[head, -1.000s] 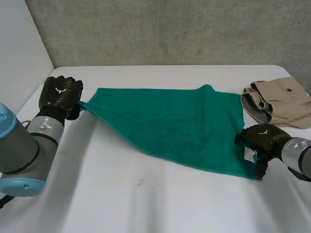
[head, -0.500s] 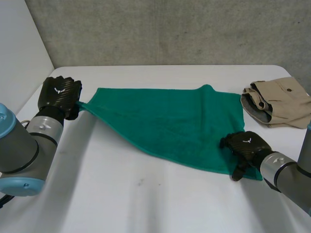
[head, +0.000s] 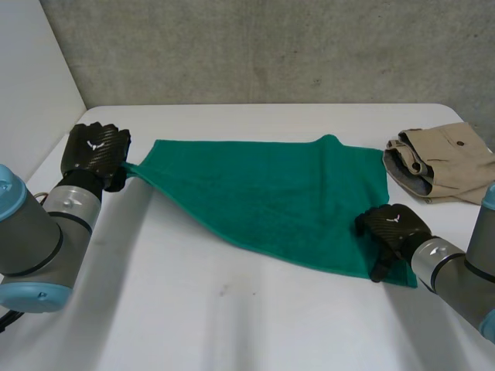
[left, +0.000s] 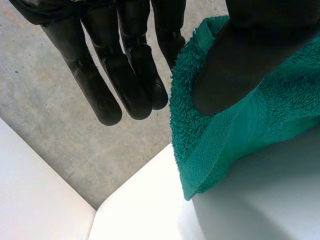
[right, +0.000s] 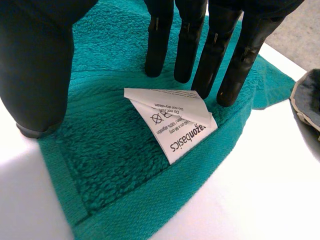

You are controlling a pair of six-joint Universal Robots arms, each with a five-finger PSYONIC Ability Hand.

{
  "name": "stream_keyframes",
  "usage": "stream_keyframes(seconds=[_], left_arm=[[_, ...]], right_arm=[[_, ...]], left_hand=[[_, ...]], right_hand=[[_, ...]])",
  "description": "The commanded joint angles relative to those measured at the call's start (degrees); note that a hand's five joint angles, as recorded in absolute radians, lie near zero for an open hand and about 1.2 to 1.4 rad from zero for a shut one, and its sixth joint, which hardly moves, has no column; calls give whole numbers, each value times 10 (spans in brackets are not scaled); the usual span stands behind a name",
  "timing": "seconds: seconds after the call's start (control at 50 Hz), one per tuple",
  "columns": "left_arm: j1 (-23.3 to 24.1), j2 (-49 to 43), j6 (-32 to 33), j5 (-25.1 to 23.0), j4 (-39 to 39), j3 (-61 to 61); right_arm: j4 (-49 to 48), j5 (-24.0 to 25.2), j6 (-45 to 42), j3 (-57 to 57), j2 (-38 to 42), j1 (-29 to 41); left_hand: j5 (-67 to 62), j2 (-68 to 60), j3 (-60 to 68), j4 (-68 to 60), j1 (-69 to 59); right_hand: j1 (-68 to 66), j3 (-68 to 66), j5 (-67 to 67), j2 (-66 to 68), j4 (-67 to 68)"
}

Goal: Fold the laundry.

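At the ten-o'clock corner of the green terry-cloth towel (head: 271,197), the left hand (head: 97,152) pinches the cloth between thumb and fingers, probably as an anchor to keep it stretched. At the towel's four-o'clock corner the right hand (head: 393,229) rests straight fingers and thumb on the pile around a white printed care label (right: 172,122). It grips nothing and is likely setting up a pinch. The towel lies spread mid-way across the white table (head: 232,317), with a crumpled beige garment (head: 445,162) at two o'clock from the right hand. Since a second ago, the right hand has moved from the three-o'clock edge in over the corner. The left hand and towel are unchanged.
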State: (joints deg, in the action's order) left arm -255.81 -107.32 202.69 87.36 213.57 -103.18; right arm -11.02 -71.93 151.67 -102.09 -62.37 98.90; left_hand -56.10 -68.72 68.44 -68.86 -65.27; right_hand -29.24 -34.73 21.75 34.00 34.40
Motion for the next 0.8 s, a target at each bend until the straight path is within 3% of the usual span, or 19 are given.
stream_keyframes(seconds=[0.02, 0.36, 0.44, 0.54, 0.74, 0.8], left_arm=[[0, 0, 0, 0, 0, 0], [0, 0, 0, 0, 0, 0], [0, 0, 0, 0, 0, 0], [0, 0, 0, 0, 0, 0], [0, 3, 0, 2, -1, -1], [1, 5, 0, 3, -2, -1]], right_arm=[[-1, -1, -1, 9, 5, 1], [-1, -1, 1, 33, 24, 2], [-1, -2, -1, 37, 30, 2], [0, -3, 1, 37, 22, 0], [20, -4, 1, 37, -13, 1], [77, 0, -13, 45, -19, -1]], left_hand=[[-139, -113, 116, -111, -147], [-139, -113, 116, -111, -147], [-139, -113, 116, -111, -147], [-139, -113, 116, -111, -147], [-139, -113, 116, -111, -147], [-139, -113, 116, -111, -147]], right_hand=[[-136, -82, 111, 89, 85], [-148, -93, 123, 101, 97], [-252, -197, 227, 205, 201], [-507, -452, 482, 460, 456], [-508, -453, 482, 460, 456], [-508, -453, 482, 460, 456]])
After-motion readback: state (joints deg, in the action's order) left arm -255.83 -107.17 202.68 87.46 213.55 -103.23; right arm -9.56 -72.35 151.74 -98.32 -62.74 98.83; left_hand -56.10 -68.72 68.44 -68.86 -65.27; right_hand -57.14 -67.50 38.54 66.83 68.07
